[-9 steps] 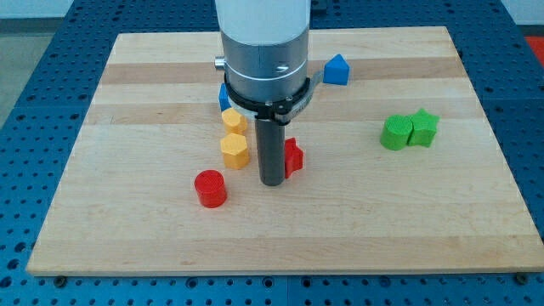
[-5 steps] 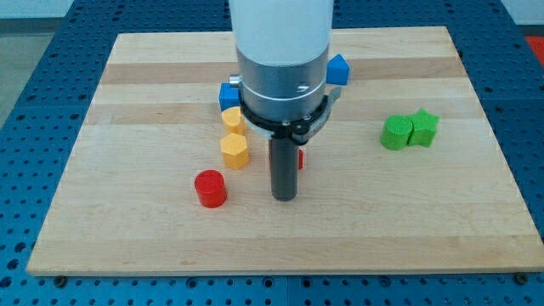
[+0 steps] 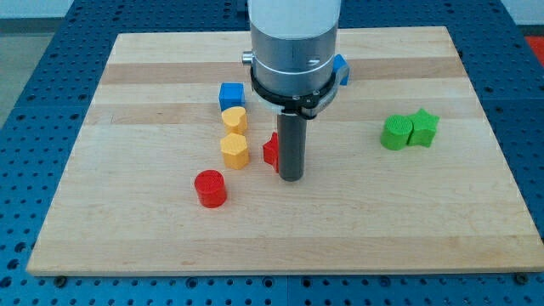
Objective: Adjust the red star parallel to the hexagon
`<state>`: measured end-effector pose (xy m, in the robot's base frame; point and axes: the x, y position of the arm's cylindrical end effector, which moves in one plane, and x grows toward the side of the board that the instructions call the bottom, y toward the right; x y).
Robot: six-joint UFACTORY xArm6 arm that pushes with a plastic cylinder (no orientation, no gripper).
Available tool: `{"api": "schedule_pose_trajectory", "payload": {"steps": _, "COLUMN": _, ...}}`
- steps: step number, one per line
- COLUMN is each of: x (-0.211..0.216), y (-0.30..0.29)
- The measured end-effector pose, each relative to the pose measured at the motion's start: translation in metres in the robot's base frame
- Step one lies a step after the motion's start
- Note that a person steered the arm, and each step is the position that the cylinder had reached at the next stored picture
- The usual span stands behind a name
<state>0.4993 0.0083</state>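
Note:
The red star (image 3: 271, 150) lies near the board's middle, mostly hidden behind my rod; only its left edge shows. My tip (image 3: 291, 177) rests on the board right against the star's right and lower side. The yellow hexagon (image 3: 235, 150) sits just left of the star, with a small gap between them. A yellow heart-like block (image 3: 234, 119) lies right above the hexagon.
A red cylinder (image 3: 210, 188) lies to the lower left of the hexagon. A blue cube (image 3: 231, 94) sits above the yellow blocks. Another blue block (image 3: 342, 68) peeks out behind the arm. Two green blocks (image 3: 409, 130) touch each other at the view's right.
My tip went from the star's left side, down below it, then up to its right side. The star has shifted left toward the hexagon.

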Motion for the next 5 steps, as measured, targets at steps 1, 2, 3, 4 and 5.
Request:
{"api": "schedule_pose_trajectory", "payload": {"steps": 1, "x": 0.0000, "y": 0.0000}}
{"api": "schedule_pose_trajectory", "payload": {"steps": 2, "x": -0.0001, "y": 0.0000}}
{"api": "schedule_pose_trajectory", "payload": {"steps": 3, "x": -0.0014, "y": -0.0006}}
{"api": "schedule_pose_trajectory", "payload": {"steps": 4, "x": -0.0033, "y": -0.0015}}
{"api": "schedule_pose_trajectory", "payload": {"steps": 5, "x": -0.0033, "y": -0.0039}}
